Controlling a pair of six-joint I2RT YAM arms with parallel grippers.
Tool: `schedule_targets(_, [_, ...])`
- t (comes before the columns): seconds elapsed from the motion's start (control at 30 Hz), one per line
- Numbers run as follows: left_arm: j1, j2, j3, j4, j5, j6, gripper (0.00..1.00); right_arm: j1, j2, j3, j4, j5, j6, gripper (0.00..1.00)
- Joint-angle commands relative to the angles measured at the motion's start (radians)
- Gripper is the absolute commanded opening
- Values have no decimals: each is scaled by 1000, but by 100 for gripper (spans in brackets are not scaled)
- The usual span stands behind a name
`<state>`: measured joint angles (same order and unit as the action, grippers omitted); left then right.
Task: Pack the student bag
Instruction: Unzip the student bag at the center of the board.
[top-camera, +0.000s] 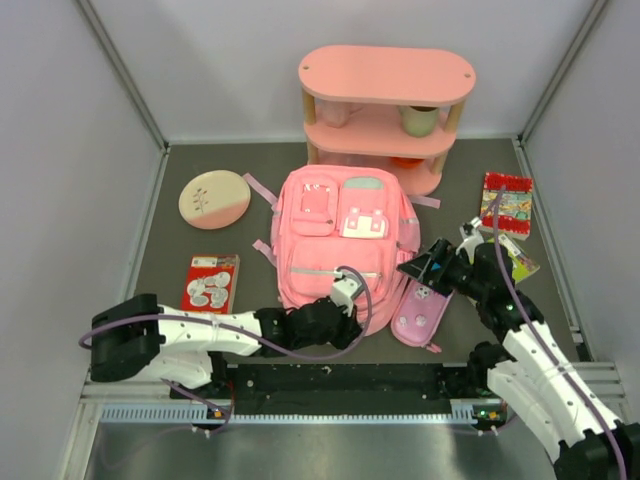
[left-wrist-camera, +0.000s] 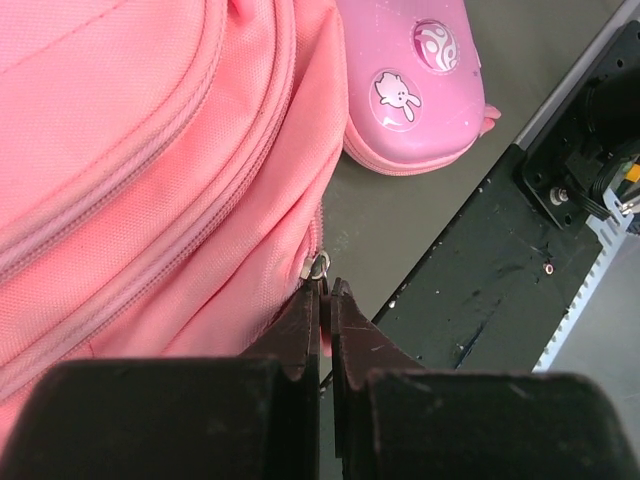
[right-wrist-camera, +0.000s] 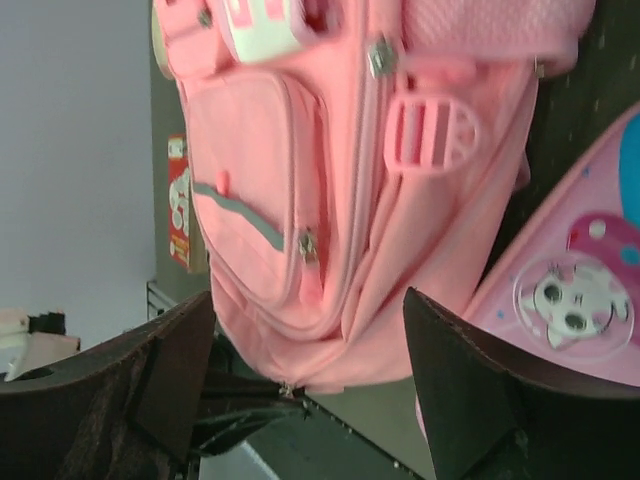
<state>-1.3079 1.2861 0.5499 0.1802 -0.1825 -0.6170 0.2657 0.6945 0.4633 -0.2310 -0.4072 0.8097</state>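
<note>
The student bag (top-camera: 335, 245) lies flat mid-frame on the counter (top-camera: 150, 260), its zips seemingly shut. The left gripper (left-wrist-camera: 325, 290), fingers closed, pinches its zip pull (left-wrist-camera: 318, 265). The right gripper (right-wrist-camera: 308, 300), fingers spread, hovers by the pencil case (top-camera: 420, 315). Nothing looks packed yet.

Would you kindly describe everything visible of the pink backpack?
The student bag, pink fabric, lies on the table, front up, top toward the shelf. It has zip pockets, a mint flap pocket and pink straps. The left gripper is shut on a zip pull at its near edge; a pencil case lies beside it.
</note>
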Motion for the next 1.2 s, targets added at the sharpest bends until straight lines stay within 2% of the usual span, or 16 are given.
schedule_targets(0.0, [-5,18,73,100,32,54,0,70,-99,-93,-62,-15,163,73])
schedule_targets(0.1, [-4,45,97,105,46,72,0,166,-142,-109,-50,56,230,70])
schedule_targets(0.23, [-5,71,123,119,63,83,0,265,-89,-135,41,102,289,70])
schedule_targets(0.33, [-5,87,131,131,60,83,0,305,-26,-155,91,159,316,62])
schedule_targets(0.4, [-5,91,130,134,52,77,0,314,14,-193,208,150,345,50])
schedule_targets(0.43, [-5,93,128,137,52,74,0,319,28,-199,225,145,347,43])
schedule_targets(0.53, [-5,88,117,143,38,62,0,322,69,-178,222,149,324,32])
schedule_targets(0.6, [-5,79,107,146,26,53,0,322,79,-169,214,156,309,32])
schedule_targets(0.67, [-5,73,96,153,15,51,0,323,76,-154,194,156,292,46])
schedule_targets(0.73, [-4,68,96,153,9,53,0,323,68,-144,151,163,280,67])
schedule_targets(0.8, [-4,70,97,150,2,54,0,323,45,-137,110,171,275,70])
schedule_targets(0.87, [-4,68,99,150,0,56,0,323,25,-134,75,197,282,85])
schedule_targets(1.03, [-4,62,101,131,-18,60,0,323,-65,-59,-37,231,306,99])
schedule_targets(1.13, [-4,42,87,140,-35,57,0,323,-156,-54,-24,278,295,99])
schedule_targets(1.17, [-4,35,84,142,-40,57,0,323,-185,-67,2,287,340,99])
